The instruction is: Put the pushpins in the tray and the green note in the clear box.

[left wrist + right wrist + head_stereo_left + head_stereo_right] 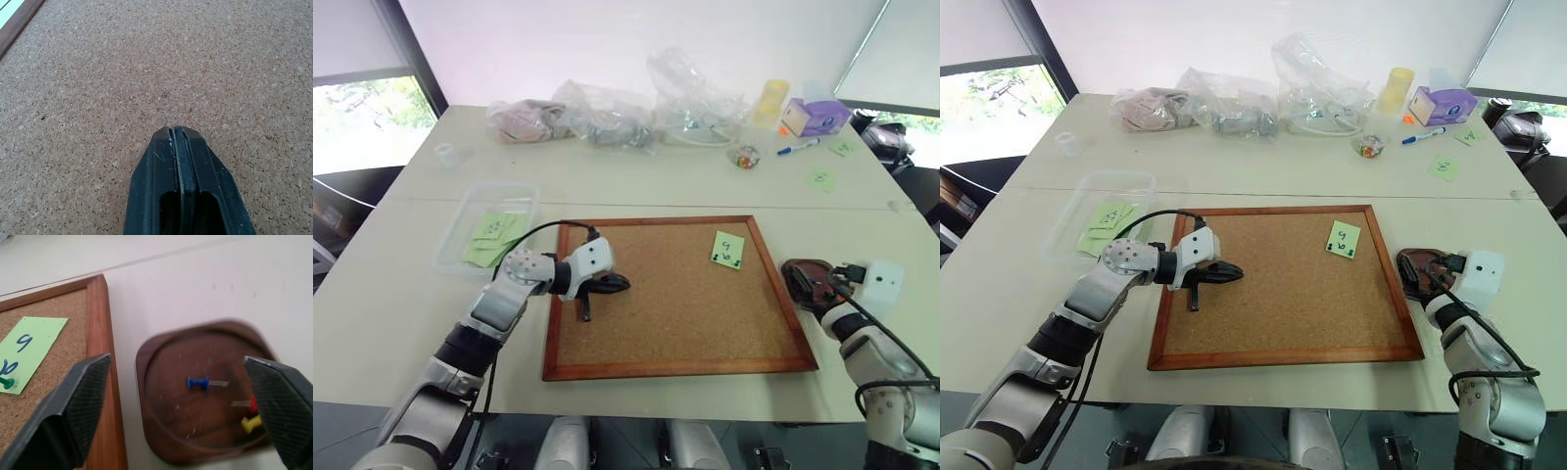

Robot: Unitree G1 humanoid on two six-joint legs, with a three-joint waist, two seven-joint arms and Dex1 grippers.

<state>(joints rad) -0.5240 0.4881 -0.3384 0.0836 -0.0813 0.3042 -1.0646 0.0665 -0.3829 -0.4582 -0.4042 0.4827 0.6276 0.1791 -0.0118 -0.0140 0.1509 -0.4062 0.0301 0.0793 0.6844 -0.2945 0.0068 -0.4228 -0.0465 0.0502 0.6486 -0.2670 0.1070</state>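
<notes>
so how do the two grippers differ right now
The left gripper is shut with nothing in it and sits over bare cork board; the right gripper stands wide open above the tray, which holds blue, red and yellow pushpins. Both have black fingers and hold nothing.

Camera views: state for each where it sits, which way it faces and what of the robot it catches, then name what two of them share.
Left eye and right eye: on the head, looking forward and down over the cork board and table; both arms show, left gripper shut, right gripper over the tray.
Left wrist: along its shut fingers, facing bare cork.
Right wrist: between its open fingers, facing down on the tray holding blue, red and yellow pushpins.
Shared: right wrist and eyes both catch the green note still pinned to the board.
</notes>
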